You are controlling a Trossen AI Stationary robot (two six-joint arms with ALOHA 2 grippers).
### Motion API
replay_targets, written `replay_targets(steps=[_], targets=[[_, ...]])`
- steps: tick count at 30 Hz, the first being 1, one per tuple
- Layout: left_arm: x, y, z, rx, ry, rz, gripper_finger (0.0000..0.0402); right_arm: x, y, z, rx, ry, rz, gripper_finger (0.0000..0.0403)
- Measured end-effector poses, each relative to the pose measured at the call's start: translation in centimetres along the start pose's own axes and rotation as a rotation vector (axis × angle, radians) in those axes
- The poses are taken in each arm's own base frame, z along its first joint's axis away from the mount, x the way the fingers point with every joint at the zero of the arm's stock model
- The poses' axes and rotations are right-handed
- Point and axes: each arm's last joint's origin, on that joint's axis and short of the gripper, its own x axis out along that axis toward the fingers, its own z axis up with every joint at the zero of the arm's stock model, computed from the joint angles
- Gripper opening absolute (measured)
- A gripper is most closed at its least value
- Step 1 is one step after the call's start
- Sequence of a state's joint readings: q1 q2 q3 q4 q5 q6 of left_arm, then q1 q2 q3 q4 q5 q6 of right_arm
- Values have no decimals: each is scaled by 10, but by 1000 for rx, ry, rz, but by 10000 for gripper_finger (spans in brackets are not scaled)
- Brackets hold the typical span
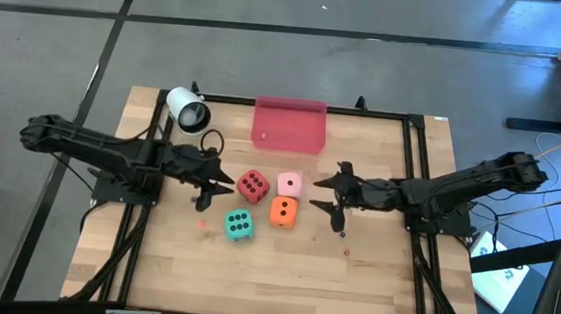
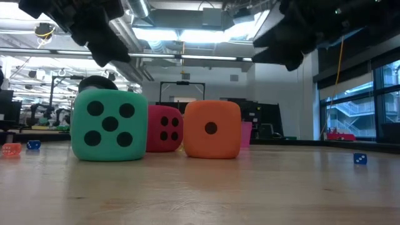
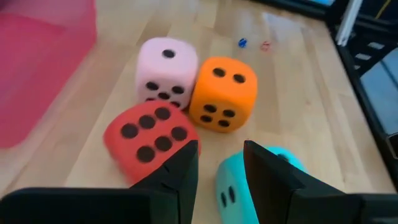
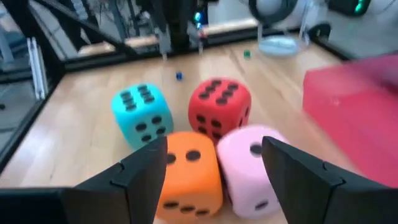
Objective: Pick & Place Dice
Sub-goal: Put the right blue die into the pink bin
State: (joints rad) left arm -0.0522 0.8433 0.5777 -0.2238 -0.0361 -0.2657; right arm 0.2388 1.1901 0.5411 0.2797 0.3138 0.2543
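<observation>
green die [image 1: 238,224]: sitting nearest the table's front edge, just left of the orange die, five pips facing the low camera.
orange die [image 1: 282,211]: sitting right beside the green one, in front of the pink die.
red die [image 1: 252,185]: resting behind the green die, six pips up, beside the pink one.
pink die [image 1: 289,185]: lying farthest back of the four (all four crowding into one loose cluster mid-table).
left gripper [image 1: 214,183]: hovering just left of the red die, fingers [image 3: 180,174] parted a narrow way, pinching nothing.
right gripper [image 1: 338,195]: hovering just right of the pink and orange dice, fingers [image 4: 146,168] spread wide, empty.
in the way: small blue die [image 2: 360,159] and tiny bits lying on the wood off to the sides; white round object [image 1: 186,109] sitting at the back left corner.
open room: bare wooden table [image 1: 351,283] stretching in front of the cluster.
pink tray [image 1: 289,125]: sitting at the back edge, behind the dice; contents, cannot tell.
</observation>
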Motion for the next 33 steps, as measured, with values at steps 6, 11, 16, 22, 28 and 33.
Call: replay_targets(steps=[6,11,16,22,28,33], targets=[[7,-7,4,20,-43,-39,120,-1,10,-8,-29,73,92,262],[18,-9,2,32,-22,-28,123,-6,19,-16,-65,159,93,262],[30,-9,-1,34,4,-18,120,-15,28,-14,-71,338,67,262],[45,-11,1,35,-40,-30,122,-31,33,-13,69,550,-41,262],[54,-12,3,81,-67,-36,121,-33,38,-23,290,603,-81,262],[56,-12,3,83,-75,-37,121,-26,40,-41,364,664,-161,262]])
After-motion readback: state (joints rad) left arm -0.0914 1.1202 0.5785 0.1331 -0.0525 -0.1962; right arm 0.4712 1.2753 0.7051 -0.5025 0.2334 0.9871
